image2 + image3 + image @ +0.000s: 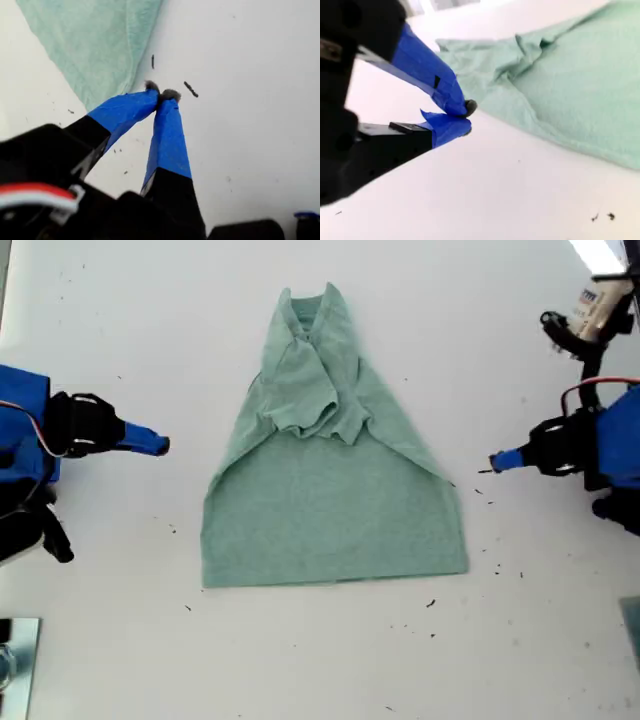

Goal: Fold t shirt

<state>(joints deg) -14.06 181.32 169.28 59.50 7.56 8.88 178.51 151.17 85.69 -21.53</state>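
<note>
First wrist view: my first gripper [162, 92] has its two blue-taped fingers pressed tip to tip with nothing between them, low over the white table [250, 125].
First gripper's surroundings: a few dark specks [190, 89] lie on the table just beyond the tips; an edge of the t shirt [100, 45] lies near them, not touched.
First gripper, exterior view: it [497, 462] sits at that view's right and points towards the shirt's slanted edge, apart from it.
Second wrist view: my second gripper [466, 117] has its fingers together at the tips, holding nothing, with bare table under it.
Second gripper, exterior view: it [160, 445] sits at that view's left and points at the shirt, well apart from the cloth.
T shirt: the pale green t shirt [330, 500] lies flat in the middle of the table [320, 660], between the two grippers.
Shirt's shape: wide straight hem towards the exterior view's bottom, narrowing to the collar [305, 310] at that view's top.
Sleeves: both sleeves [310, 400] are turned in over the chest and lie bunched there.
</note>
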